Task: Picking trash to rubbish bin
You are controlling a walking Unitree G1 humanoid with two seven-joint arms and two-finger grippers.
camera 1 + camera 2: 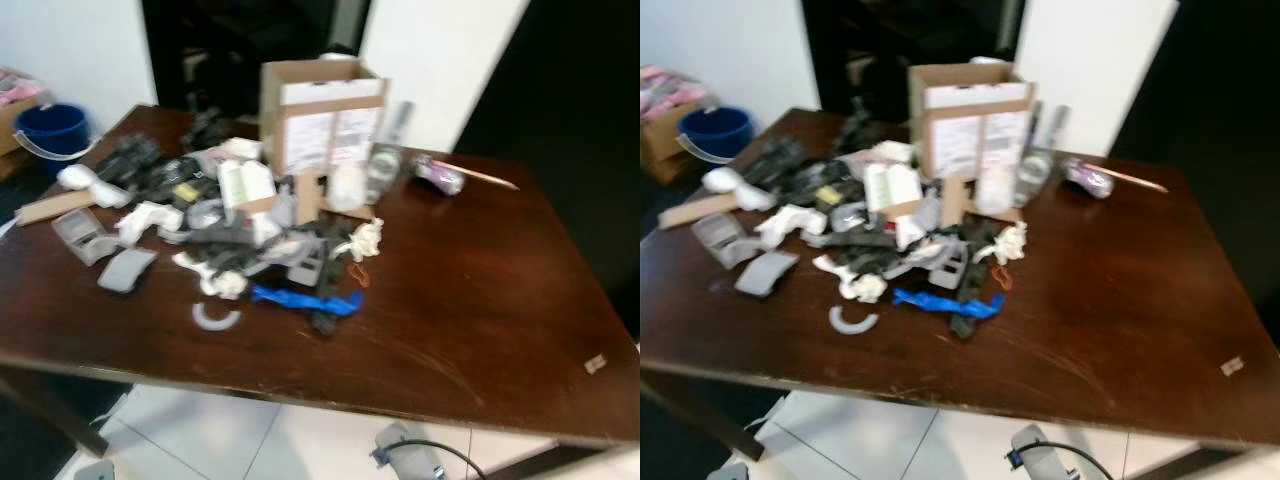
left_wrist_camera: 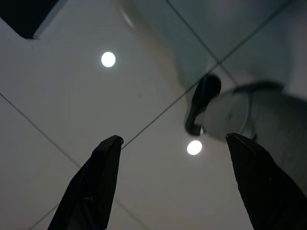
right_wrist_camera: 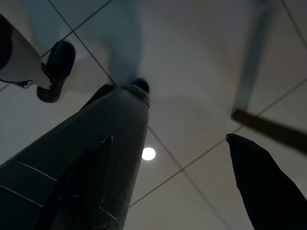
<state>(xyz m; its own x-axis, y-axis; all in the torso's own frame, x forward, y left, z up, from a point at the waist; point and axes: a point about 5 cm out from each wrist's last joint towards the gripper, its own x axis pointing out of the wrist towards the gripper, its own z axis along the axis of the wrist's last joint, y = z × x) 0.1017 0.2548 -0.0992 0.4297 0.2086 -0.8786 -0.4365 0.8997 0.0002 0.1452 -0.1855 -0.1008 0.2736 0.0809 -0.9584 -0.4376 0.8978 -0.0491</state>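
While both arms hang low over the white tile floor [image 2: 72, 96], the big brown table [image 1: 480, 300] holds a trash pile [image 1: 230, 235] on its left side. Behind the pile stands a cardboard box [image 1: 320, 115]. Far left sits a blue bucket [image 1: 52, 130]. The left end effector [image 2: 172, 158] is spread wide, and the right end effector [image 3: 187, 158] is spread too.

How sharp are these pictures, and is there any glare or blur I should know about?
Left eye and right eye views: soft with motion blur, so the trash pile on the brown table smears together. Left wrist view: dim, two round light reflections on the tiled floor. Right wrist view: dim, one such bright spot.
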